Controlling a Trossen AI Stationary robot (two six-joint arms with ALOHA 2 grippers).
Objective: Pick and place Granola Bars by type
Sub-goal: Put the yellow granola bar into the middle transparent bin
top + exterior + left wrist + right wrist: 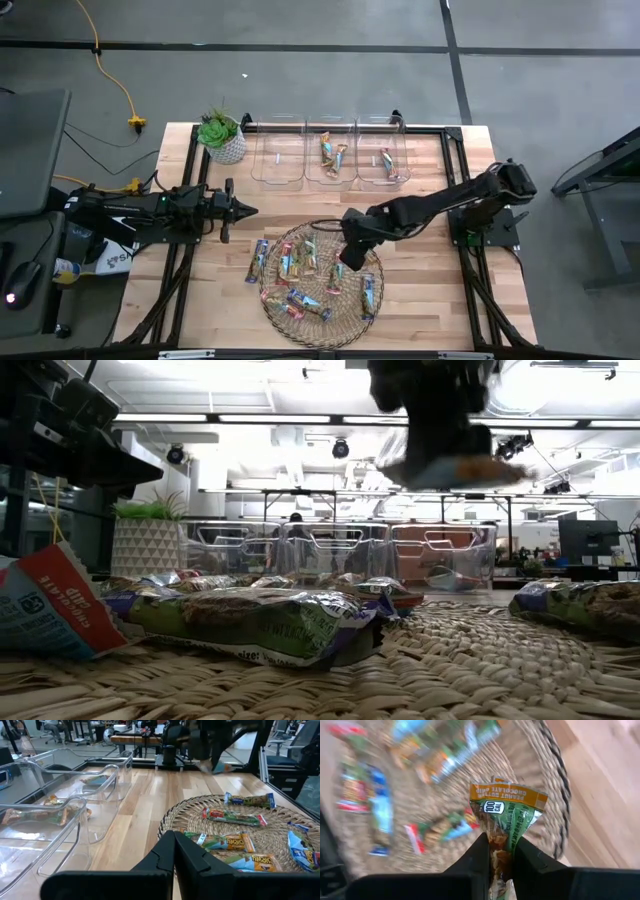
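Woven wicker mat (322, 318) lies below the right gripper (501, 851), whose jaws are clenched on one green-and-tan granola bar (507, 815), lifted above the other Granola Bars (300, 262). It looks light, its wrapper thin and slippery, so the pinch across the middle seems suitable. The label reads "PEANUT BUTTER CHOCOLATE CHIP" and "100 CAL". The left gripper (174, 847) waits beside the mat, its jaws closed together on nothing.

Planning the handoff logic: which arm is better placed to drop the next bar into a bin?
Right. Its claw is shut on a green granola bar, raised above the wicker mat. The left claw, shut and holding nothing, waits beside the mat.
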